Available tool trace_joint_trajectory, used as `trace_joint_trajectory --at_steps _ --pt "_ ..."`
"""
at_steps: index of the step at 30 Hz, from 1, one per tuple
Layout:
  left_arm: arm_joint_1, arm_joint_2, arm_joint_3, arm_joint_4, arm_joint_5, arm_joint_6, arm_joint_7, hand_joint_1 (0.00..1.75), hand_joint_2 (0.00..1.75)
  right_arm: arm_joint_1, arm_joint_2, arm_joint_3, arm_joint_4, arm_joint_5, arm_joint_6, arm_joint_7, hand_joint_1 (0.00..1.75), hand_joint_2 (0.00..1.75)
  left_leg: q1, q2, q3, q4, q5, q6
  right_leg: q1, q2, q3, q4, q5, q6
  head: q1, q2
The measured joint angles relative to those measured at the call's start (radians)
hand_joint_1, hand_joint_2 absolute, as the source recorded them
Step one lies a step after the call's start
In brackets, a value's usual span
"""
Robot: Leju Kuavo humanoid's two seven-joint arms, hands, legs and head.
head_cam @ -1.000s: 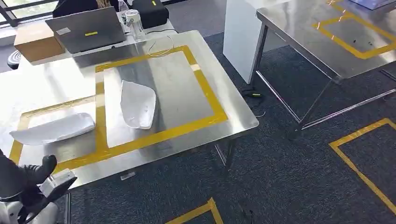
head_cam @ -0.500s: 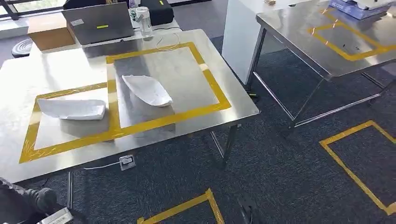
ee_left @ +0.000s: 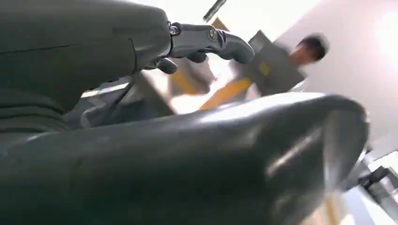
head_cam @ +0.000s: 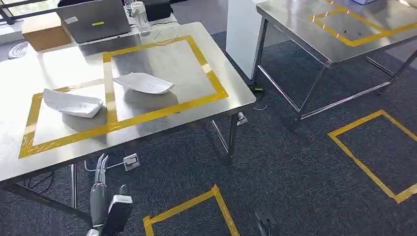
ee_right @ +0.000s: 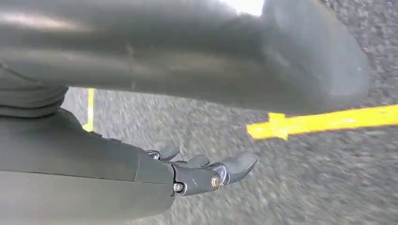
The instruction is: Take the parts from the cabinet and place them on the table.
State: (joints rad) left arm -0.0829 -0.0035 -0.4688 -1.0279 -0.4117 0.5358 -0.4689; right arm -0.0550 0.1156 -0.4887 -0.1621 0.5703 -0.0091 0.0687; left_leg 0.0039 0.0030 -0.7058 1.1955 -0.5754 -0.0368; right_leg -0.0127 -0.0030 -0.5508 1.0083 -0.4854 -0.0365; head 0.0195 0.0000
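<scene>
Two white curved shell parts lie on the steel table [head_cam: 236, 91], each inside a yellow-taped field: one part [head_cam: 73, 103] on the left, the other part [head_cam: 143, 83] nearer the middle. My left hand [head_cam: 105, 206] hangs low in front of the table's near edge, apart from both parts. In the left wrist view the left hand [ee_left: 197, 150] holds nothing and its dark fingers [ee_left: 206, 42] are spread. My right hand [ee_right: 141, 173] hangs over the dark carpet, with its fingers [ee_right: 234, 164] loosely extended and nothing in them.
A laptop [head_cam: 93, 22], a cardboard box [head_cam: 42, 32] and a clear bottle [head_cam: 139, 12] stand at the table's far edge. A second steel table [head_cam: 314, 44] and a white cabinet side [head_cam: 241, 34] stand at the right. Yellow tape squares [head_cam: 373, 157] mark the carpet.
The whole picture has shifted: the camera has moved, and the table now lies farther off. My left hand has dropped from the table's edge to below it.
</scene>
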Motion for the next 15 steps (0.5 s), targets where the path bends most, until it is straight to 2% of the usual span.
trace_joint_trajectory --at_steps 1,2,3,4,5,6,7,8,10,11,12,13,14,15 --pt "0.0 -0.01 0.0 0.062 0.067 -0.05 -0.014 0.0 0.0 0.004 0.0 -0.005 0.0 -0.005 0.002 -0.002 0.0 0.0 0.003 0.0 -0.01 0.069 -0.033 -0.004 0.0 0.0 -0.016 0.001 0.012 0.001 0.0 0.0" --pt "0.0 -0.019 0.0 0.124 0.122 -0.089 -0.029 0.0 0.0 0.008 0.0 -0.008 0.0 -0.01 0.003 -0.006 0.0 0.0 0.006 0.0 -0.011 0.115 -0.034 -0.008 -0.001 -0.001 -0.03 0.002 0.022 0.004 0.0 0.0" --pt "-0.003 -0.026 0.001 0.179 0.151 -0.1 -0.042 0.0 0.0 0.009 0.0 -0.01 0.0 -0.011 0.006 -0.009 0.0 0.0 0.009 0.0 0.0 0.126 -0.01 -0.01 -0.003 -0.001 -0.043 0.005 0.032 0.007 0.001 0.0" --pt "-0.009 -0.038 0.002 0.25 0.171 -0.103 -0.042 0.0 0.0 0.009 0.0 -0.016 0.0 -0.011 0.008 -0.01 0.0 0.0 0.012 0.0 0.036 0.098 0.038 -0.013 -0.005 0.0 -0.061 0.009 0.045 0.012 0.0 0.0" --pt "-0.016 -0.044 0.003 0.314 0.177 -0.098 -0.029 0.0 0.0 0.01 0.001 -0.021 0.0 -0.011 0.008 -0.01 0.0 0.0 0.015 0.0 0.085 0.04 0.071 -0.015 -0.009 0.0 -0.075 0.013 0.052 0.018 0.001 0.0" --pt "-0.026 -0.05 0.003 0.367 0.178 -0.091 -0.017 0.0 0.0 0.009 0.001 -0.022 0.0 -0.008 0.007 -0.011 0.0 0.0 0.017 0.0 0.152 -0.048 0.08 -0.018 -0.012 0.0 -0.088 0.02 0.059 0.026 0.0 0.0" --pt "-0.041 -0.057 0.003 0.43 0.177 -0.088 0.014 0.0 0.0 0.01 0.0 -0.023 0.0 -0.004 0.006 -0.015 0.0 0.0 0.015 -0.003 0.206 -0.14 0.028 -0.02 -0.012 0.0 -0.097 0.026 0.066 0.034 -0.001 0.0" --pt "-0.047 -0.059 0.003 0.485 0.177 -0.089 0.049 0.0 0.0 0.01 0.0 -0.023 0.0 0.002 0.007 -0.02 0.0 0.0 0.006 -0.008 0.232 -0.177 0.016 -0.001 -0.011 0.001 -0.1 0.029 0.072 0.042 0.002 0.0" --pt "-0.044 -0.059 0.004 0.561 0.192 -0.12 0.091 0.0 0.0 0.009 0.001 -0.023 0.0 0.01 0.011 -0.033 0.0 0.0 0.002 -0.005 0.213 -0.17 0.023 0.015 -0.012 0.001 -0.097 0.02 0.092 0.055 0.0 0.0" --pt "-0.046 -0.058 0.014 0.607 0.233 -0.187 0.162 0.0 0.0 0.01 0.001 -0.023 0.0 0.017 0.021 -0.042 0.0 0.0 -0.001 -0.005 0.21 -0.173 0.03 0.028 -0.015 0.001 -0.096 0.014 0.099 0.066 0.0 0.0" --pt "-0.043 -0.056 0.028 0.643 0.27 -0.241 0.227 0.0 0.0 0.009 0.0 -0.023 0.0 0.023 0.025 -0.047 0.0 0.0 0.005 0.001 0.203 -0.181 0.045 0.045 -0.019 0.002 -0.1 0.017 0.097 0.071 0.0 0.0" --pt "-0.035 -0.05 0.046 0.68 0.308 -0.283 0.313 0.0 0.0 0.005 0.0 -0.023 0.0 0.028 0.033 -0.046 0.0 0.0 0.004 0.005 0.191 -0.182 0.056 0.054 -0.017 0.002 -0.111 0.042 0.045 0.072 0.001 0.0" --pt "-0.024 -0.042 0.07 0.71 0.349 -0.318 0.421 0.0 0.0 0.002 0.0 -0.023 0.0 0.035 0.041 -0.04 0.0 0.0 0.004 0.008 0.178 -0.181 0.067 0.06 -0.017 0.002 -0.127 0.098 -0.026 0.072 0.001 0.0" --pt "-0.01 -0.034 0.089 0.731 0.376 -0.333 0.494 0.0 0.0 -0.002 0.0 -0.022 0.0 0.04 0.045 -0.037 0.0 0.0 0.003 0.011 0.167 -0.181 0.075 0.061 -0.015 0.002 -0.141 0.158 -0.08 0.073 0.002 0.0"
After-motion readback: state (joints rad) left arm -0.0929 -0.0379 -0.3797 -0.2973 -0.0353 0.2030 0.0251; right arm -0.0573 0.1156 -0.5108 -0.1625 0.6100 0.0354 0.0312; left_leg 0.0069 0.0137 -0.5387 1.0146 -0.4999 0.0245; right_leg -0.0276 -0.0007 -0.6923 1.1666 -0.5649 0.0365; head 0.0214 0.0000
